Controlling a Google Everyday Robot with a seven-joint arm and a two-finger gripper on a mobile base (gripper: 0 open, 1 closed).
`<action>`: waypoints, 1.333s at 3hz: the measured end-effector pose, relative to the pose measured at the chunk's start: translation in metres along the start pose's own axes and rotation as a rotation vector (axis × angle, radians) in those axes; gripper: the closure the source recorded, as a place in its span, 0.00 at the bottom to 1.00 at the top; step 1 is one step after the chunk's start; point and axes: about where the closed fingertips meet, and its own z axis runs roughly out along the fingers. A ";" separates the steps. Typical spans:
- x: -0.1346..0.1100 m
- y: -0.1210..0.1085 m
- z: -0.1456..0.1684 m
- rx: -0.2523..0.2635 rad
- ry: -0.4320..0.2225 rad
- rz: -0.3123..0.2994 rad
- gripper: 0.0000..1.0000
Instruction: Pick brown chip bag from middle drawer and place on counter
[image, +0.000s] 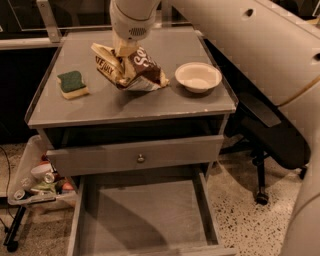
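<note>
The brown chip bag (141, 73) lies slumped on its side in the middle of the counter (100, 106), with its white lettering facing up. My gripper (124, 50) comes down from above and is opening at the bag's upper left edge, low over the counter. The middle drawer (150, 216) is pulled open at the bottom of the view, and its flat grey floor is bare.
A white bowl (198, 76) stands on the counter right of the bag. A green-and-yellow sponge (73, 84) lies to its left. A drawer front with a small knob (141, 158) sits above the open drawer. A bin of clutter (37, 182) stands at left, a chair (270, 135) at right.
</note>
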 end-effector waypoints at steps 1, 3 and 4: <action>0.000 0.000 0.000 0.000 0.000 0.000 0.58; 0.000 0.000 0.000 0.000 0.000 0.000 0.12; 0.000 0.000 0.000 0.000 0.000 0.000 0.00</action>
